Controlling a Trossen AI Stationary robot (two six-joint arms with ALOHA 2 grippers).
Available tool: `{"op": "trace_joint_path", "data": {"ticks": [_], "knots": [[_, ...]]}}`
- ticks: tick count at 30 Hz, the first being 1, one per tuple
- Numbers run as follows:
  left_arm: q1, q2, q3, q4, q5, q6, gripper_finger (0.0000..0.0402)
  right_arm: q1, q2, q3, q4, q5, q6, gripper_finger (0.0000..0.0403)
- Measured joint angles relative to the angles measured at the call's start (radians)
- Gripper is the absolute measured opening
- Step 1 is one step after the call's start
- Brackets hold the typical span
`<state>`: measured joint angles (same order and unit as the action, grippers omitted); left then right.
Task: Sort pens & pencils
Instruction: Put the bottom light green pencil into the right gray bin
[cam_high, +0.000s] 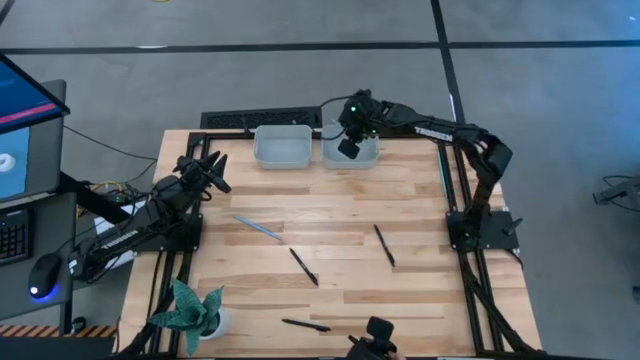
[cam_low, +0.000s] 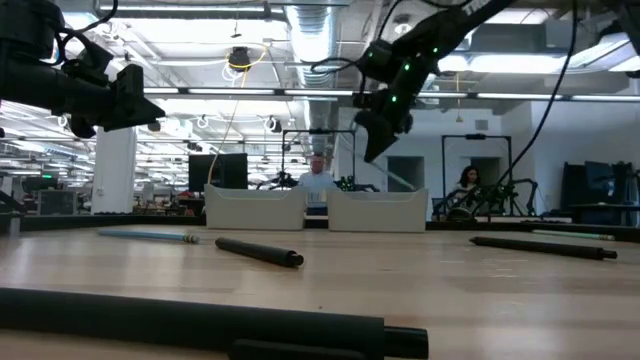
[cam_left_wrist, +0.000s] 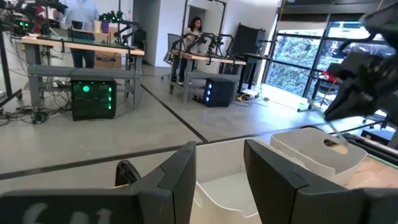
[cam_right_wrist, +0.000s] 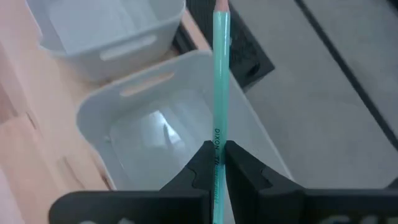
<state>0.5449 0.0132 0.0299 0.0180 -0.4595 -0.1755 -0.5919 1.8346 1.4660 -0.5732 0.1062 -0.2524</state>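
Because it is bound for sorting, the teal pencil (cam_right_wrist: 220, 81) sits clamped in the right gripper (cam_right_wrist: 219, 163) above the right-hand far bin (cam_right_wrist: 146, 102); the left gripper (cam_left_wrist: 217, 180) waits left, fingers apart, holding nothing.

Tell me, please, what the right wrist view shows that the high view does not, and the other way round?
Only the right wrist view shows the right gripper shut on a teal pencil, pointing out over the bin.

Only the high view shows the left gripper raised at the table's left edge, three black sticks and a pale blue stick lying on the wood.

Both show the two pale bins, side by side.
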Motion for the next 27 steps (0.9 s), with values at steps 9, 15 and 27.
{"op": "trace_joint_path", "data": {"ticks": [9,15,27], "knots": [[0.000,0.000,0.000,0.000,0.000,-0.002,0.0126,0.000,0.093,0.001,-0.066,0.000,-0.027,0.0048],[0.000,0.000,0.000,0.000,0.000,-0.002,0.0126,0.000,0.137,0.001,-0.084,0.002,-0.036,0.0048],[0.000,0.000,0.000,0.000,0.003,-0.004,0.0126,-0.007,0.136,0.001,-0.106,0.004,-0.036,0.0048]]}}
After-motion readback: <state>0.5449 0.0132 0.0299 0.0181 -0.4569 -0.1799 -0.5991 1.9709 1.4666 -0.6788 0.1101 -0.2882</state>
